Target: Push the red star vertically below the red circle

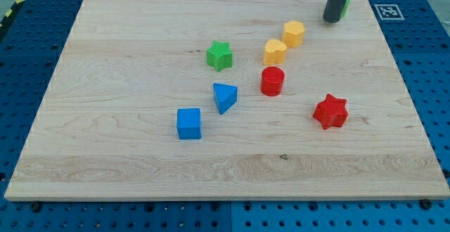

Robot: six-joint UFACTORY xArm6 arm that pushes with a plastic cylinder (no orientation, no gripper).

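Blue cube (189, 124) nearest; red star (330, 111) well below my tip (330, 20), right of red circle (272, 81).

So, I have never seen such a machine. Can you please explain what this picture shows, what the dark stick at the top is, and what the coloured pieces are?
There is one picture, from a single camera looking down at a slant onto a wooden board; where the camera is mounted is not on record.

The dark stick is a plain rod on a robot arm. It has no pincer and holds nothing; it only pushes. Its lower end, my tip, rests near the view's top right, far from most blocks. Something green peeks out behind it, mostly hidden.

On the board lie small blocks: a green star, two yellow blocks, a red circle, a red star, a blue triangle and a blue cube.

The job is to push the red star below the red circle; now it sits to the lower right.
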